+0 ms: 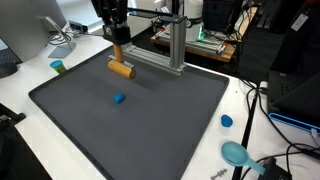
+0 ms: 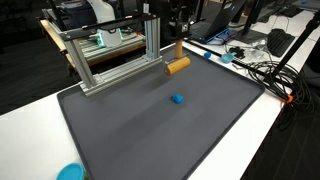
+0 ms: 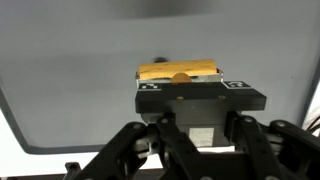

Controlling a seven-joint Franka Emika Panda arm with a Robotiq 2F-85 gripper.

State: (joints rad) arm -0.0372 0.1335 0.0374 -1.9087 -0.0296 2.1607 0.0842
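An orange cylinder on a thin wooden handle, like a small mallet (image 1: 120,69) (image 2: 178,66), hangs well above the far part of the dark grey mat (image 1: 140,135) (image 2: 150,135). My gripper (image 1: 115,43) is shut on the handle from above. In the wrist view the orange head (image 3: 180,72) shows just beyond the black gripper body, and the fingertips are hidden. A small blue piece (image 1: 119,98) (image 2: 178,99) lies on the mat, a short way in front of the mallet head.
An aluminium frame (image 1: 168,45) (image 2: 115,55) stands along the mat's far edge, close to the gripper. Off the mat are a green cup (image 1: 58,67), a blue cap (image 1: 227,121), a teal object (image 1: 235,153) (image 2: 70,172) and cables (image 2: 262,72).
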